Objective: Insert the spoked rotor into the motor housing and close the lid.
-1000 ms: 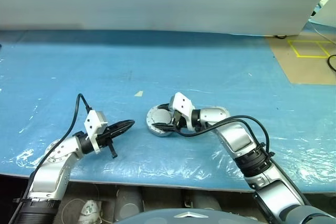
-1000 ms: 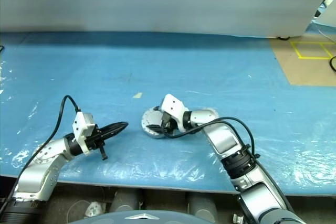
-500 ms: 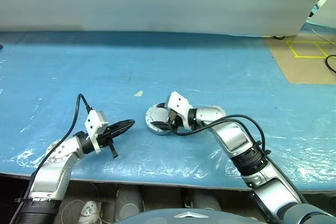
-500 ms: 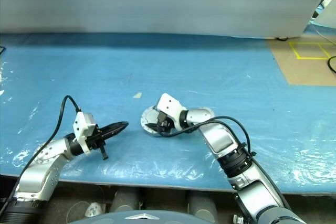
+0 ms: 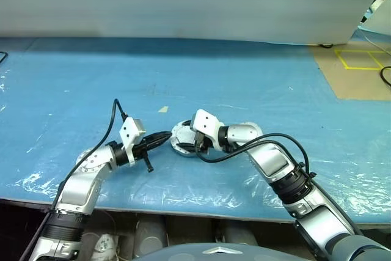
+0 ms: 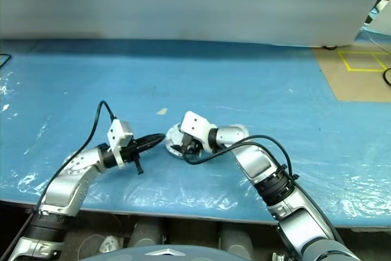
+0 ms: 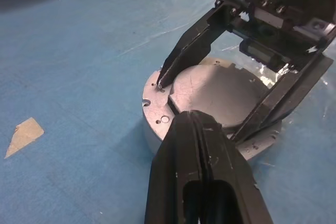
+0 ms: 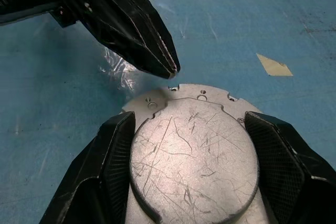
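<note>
A scratched plain-silver lid [image 8: 194, 156] lies flat on top of the motor housing [image 7: 152, 124], of which only the flange with small holes shows around it. My right gripper [image 5: 185, 143] straddles the lid, and its fingers [image 8: 113, 156] press against the lid's rim on both sides. My left gripper [image 5: 164, 136] is shut and holds nothing. Its pointed tip [image 8: 170, 66] hovers just at the housing's near-left edge. The spoked rotor is hidden.
The housing sits mid-table on a blue sheet [image 5: 256, 84] covered with wrinkled clear film. A small tan tape scrap [image 5: 162, 109] lies just behind it. A brown panel with yellow tape [image 5: 360, 68] is at the far right. The table's front edge [image 5: 183, 203] runs close below both arms.
My left arm has swung right and forward, which brings its shut tip from well left of the housing up to the rim. The right gripper has stayed on the lid.
</note>
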